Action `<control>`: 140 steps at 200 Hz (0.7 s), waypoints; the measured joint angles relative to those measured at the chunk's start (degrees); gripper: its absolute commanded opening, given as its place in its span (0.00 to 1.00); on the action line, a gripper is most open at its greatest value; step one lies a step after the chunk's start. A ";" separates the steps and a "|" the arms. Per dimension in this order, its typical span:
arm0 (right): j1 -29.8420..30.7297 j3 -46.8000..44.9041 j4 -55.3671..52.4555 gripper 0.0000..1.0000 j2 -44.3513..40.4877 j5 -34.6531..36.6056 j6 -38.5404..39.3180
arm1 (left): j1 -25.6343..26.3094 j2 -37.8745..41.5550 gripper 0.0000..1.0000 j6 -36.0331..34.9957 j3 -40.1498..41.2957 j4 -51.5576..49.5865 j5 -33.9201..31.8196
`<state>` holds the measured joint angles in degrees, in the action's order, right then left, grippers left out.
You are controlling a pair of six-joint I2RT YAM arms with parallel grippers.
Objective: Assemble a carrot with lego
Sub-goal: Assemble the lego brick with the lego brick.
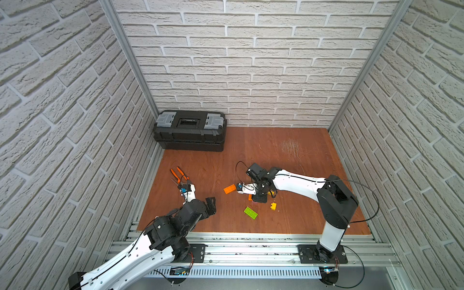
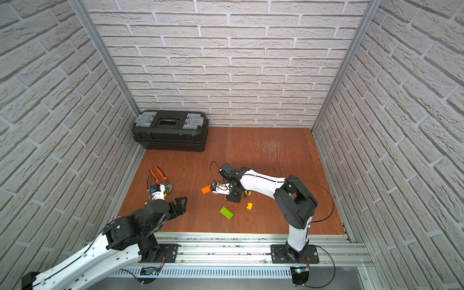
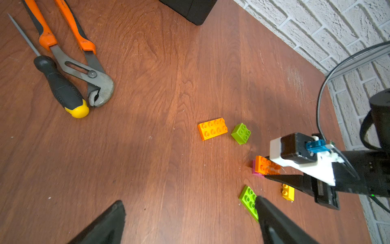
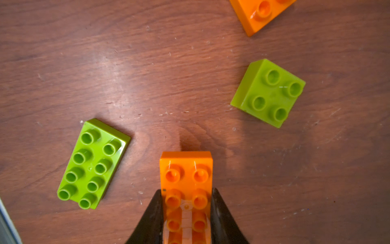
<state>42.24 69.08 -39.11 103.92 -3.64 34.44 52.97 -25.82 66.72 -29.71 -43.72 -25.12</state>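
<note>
right gripper [image 4: 186, 191] clamped on orange brick [image 4: 185, 169], atop pink brick [image 3: 256, 172], near middle of bench [image 1: 263, 155] | left gripper [image 3: 188, 200] spread wide, empty, toward left edge | likely seating studs: keep level, press straight down, avoid sliding pink brick

Light bright, even, diffuse, from overhead. Both top views: sharp at centre, strong wide-angle bend toward edges, walls [image 1: 62, 113] bowed and stretched; soft faint shadows under arms on table [image 1: 288, 155]. Right wrist view: pale glare patch on wood, dark shadow just beyond orange brick [image 4: 185, 166], studs crisp, right gripper [image 4: 186, 190] blurred near lens. Left wrist view: left gripper [image 3: 189, 200] out of focus, pliers [image 3: 104, 86] sharp, broad dim shadow across wood.
</note>
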 measured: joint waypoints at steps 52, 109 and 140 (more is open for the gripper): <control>-0.04 0.11 0.20 0.02 0.33 -0.98 -0.13 | 0.00 0.02 0.98 0.00 0.00 -0.02 0.13; -0.13 1.14 1.16 0.02 1.62 -2.73 -0.20 | 0.00 0.39 0.98 0.00 0.00 -0.04 0.13; -0.13 0.48 1.81 0.02 1.22 -2.73 -0.20 | 0.00 0.55 0.98 0.00 0.00 -0.15 0.15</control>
<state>42.11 69.56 -37.30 105.14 -6.37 34.24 52.97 -25.28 66.72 -29.71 -43.88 -24.97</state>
